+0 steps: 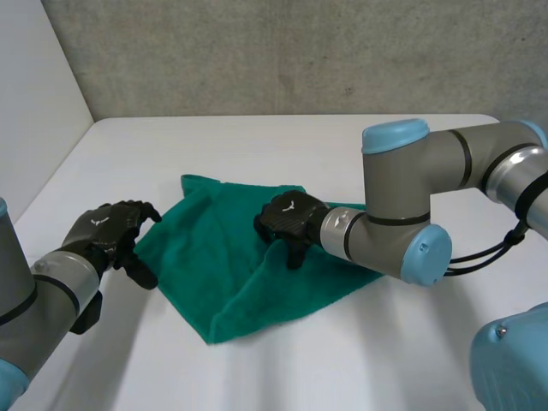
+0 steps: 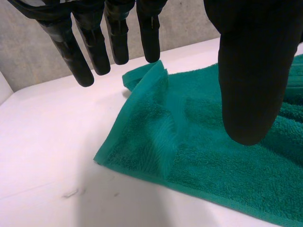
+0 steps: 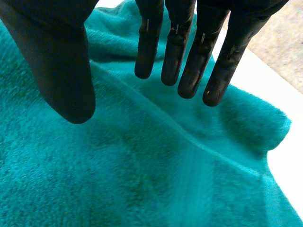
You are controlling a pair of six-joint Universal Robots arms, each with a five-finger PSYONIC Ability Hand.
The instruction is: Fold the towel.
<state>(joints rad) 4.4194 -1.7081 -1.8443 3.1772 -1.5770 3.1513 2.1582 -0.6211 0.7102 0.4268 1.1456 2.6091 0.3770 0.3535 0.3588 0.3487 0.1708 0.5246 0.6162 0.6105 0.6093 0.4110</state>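
While the towel (image 1: pixel 244 282) lies rumpled and skewed on the white worktop (image 1: pixel 257 145), between the two arms, neither hand has a hold on it.

Left hand (image 1: pixel 107 229): just beside the towel's left edge, over bare worktop. In its wrist view the fingers (image 2: pixel 78 59) are straight and spread, with the thumb (image 2: pixel 248 80) well apart from them and nothing between. One towel corner (image 2: pixel 102 158) lies flat below the palm. The far corner (image 2: pixel 154 71), near the fingertips, curls up a little.

Right hand (image 1: pixel 289 218): over the middle of the towel, pointing mostly sideways, to the left, and slanting down a little. In its wrist view the fingers (image 3: pixel 187 61) are straight and slightly apart, with the thumb set off to one side, clamped on nothing. A raised crease (image 3: pixel 156 123) runs across the cloth under the fingertips. I cannot tell whether the tips touch the cloth or hang just above it.

Judgement on the step: approach before a grasp. The cloth shows one loose overlap and no clean fold, so the task looks barely begun.

Next move, as I read it: the left hand needs to drop onto the near corner and pinch it between fingers and thumb. The right hand can pin the middle along the crease or take a matching corner. The cloth is limp terry, so a shallow pinch is likely to slip.
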